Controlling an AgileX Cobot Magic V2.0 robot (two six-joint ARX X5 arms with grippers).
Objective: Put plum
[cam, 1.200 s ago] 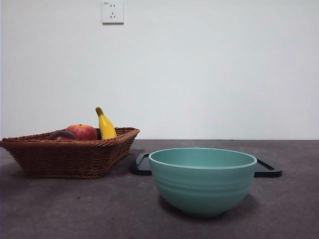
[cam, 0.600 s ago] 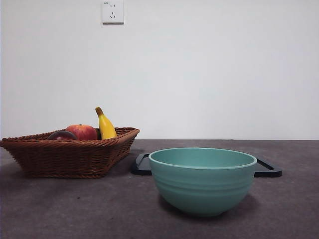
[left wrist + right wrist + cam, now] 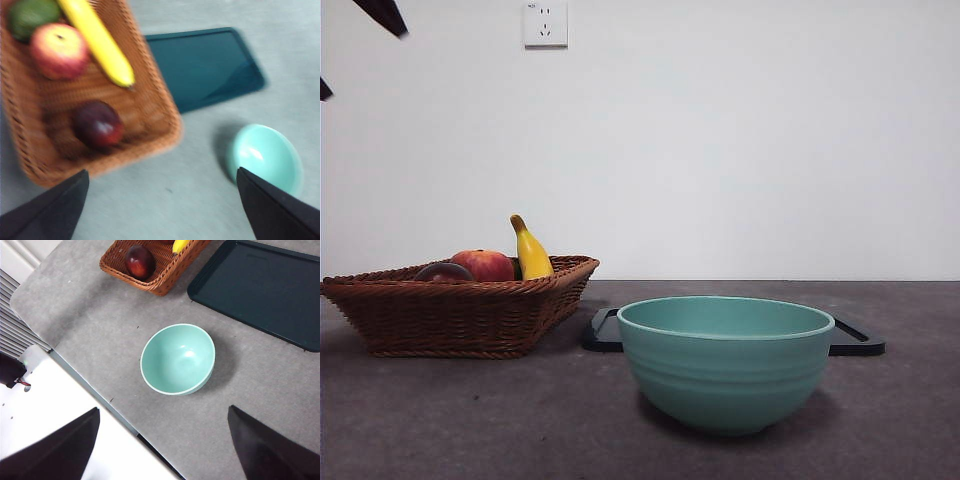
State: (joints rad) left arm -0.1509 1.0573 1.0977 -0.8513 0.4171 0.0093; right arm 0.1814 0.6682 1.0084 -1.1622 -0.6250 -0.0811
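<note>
Grey tabletop (image 3: 470, 420) fills the lower part of my front view: the dark maroon plum (image 3: 444, 272) sits in the brown wicker basket (image 3: 460, 315), left of the teal ceramic bowl (image 3: 726, 362). From my left wrist camera, the left gripper (image 3: 162, 210) hangs spread wide and empty above that basket. My right wrist camera shows the right gripper (image 3: 162, 445) spread too, high over the bowl.

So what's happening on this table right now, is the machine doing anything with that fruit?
Nothing is being held yet. The plum lies in the wicker basket with a red-orange fruit, a banana and a green fruit. The left gripper hangs above the basket with its jaws wide open, and a black tip shows at the front view's top left corner. The right gripper, also open, hangs above the empty teal bowl. A dark tray lies nearby.
</note>
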